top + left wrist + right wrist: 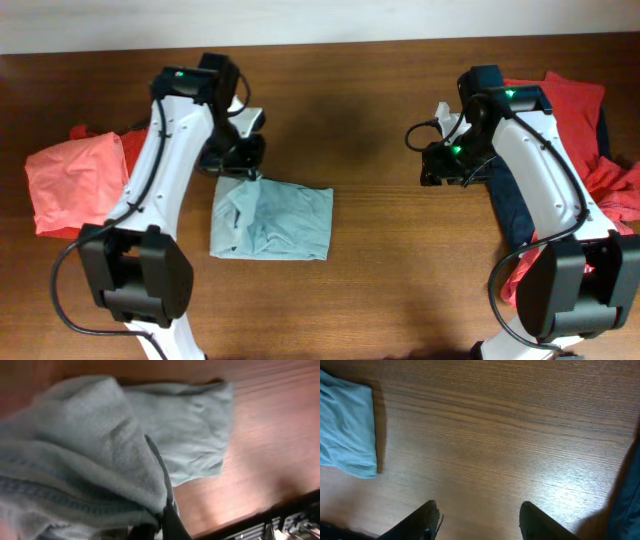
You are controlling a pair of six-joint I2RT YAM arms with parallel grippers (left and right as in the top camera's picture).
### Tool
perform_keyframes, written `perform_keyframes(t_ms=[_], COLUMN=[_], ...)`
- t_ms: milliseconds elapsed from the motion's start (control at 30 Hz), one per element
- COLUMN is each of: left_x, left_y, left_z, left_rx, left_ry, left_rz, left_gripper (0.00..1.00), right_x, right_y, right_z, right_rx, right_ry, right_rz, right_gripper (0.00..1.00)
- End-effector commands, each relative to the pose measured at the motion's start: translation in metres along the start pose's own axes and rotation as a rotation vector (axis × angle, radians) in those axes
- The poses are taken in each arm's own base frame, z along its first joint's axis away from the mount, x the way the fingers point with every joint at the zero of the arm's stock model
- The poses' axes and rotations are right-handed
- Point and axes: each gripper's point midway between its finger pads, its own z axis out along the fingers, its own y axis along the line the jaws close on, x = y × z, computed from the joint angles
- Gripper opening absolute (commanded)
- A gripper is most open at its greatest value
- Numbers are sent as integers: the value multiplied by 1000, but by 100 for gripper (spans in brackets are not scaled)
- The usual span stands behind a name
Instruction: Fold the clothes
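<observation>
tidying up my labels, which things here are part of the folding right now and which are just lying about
In the job:
light blue garment, spread in the middle
left hand, shut on its corner

Lying about:
coral garment, at the left
pile of red and navy clothes, at the right
right hand, open over bare table

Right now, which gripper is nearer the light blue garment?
Left. The left gripper is shut on a corner of the light blue garment, touching it. The right gripper hangs open over bare table off to the garment's right, clear of the cloth.
</observation>
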Motion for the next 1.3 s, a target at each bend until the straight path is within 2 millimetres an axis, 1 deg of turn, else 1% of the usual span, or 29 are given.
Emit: perform_keyframes(t_ms=[0,233,533,567,600,667,700,800,900,1000,1067,1100,1133,1167,1200,1267], left_x=[-5,1,5,6,7,9,10,13,14,15,15,16,16,16,16,14], left_y=[-18,-31,-51,-53,-57,-64,-69,-80,-83,-78,-65,-54,-48,-37,-28,-10], left_z=[-11,-5,1,2,3,5,6,8,9,8,6,4,3,0,-2,-7], left_rx=[-30,-99,-94,-94,-94,-94,-94,-94,-95,-115,-165,-207,-229,-266,-292,-334], left_ry=[-42,-19,-4,-2,0,3,5,8,12,18,23,29,32,37,36,28], left_rz=[37,84,135,143,153,174,187,218,228,222,210,198,192,176,155,73], left_gripper=[1,2,5,9,14,29,35,36,36,36,35,35,35,32,31,30], right_x=[1,1,1,1,1,1,1,1,2,2,2,2,2,2,2,2], right_y=[0,0,0,0,0,0,-1,-1,0,-1,0,0,0,0,0,0], right_z=[-1,-1,-1,-1,-1,-1,-1,-1,-1,-1,-1,-1,-1,-1,-1,-1], right_rx=[13,13,13,13,13,13,13,13,13,13,13,13,13,12,12,12], right_ry=[-4,-3,-3,-3,-3,-3,-3,-3,-2,-2,-1,0,0,0,0,0], right_rz=[-13,-12,-12,-13,-13,-13,-13,-13,-13,-13,-12,-12,-13,-15,-16,-16], right_gripper=[57,57,57,57,57,57,57,57,57,57,58,60,61,61,61,61])
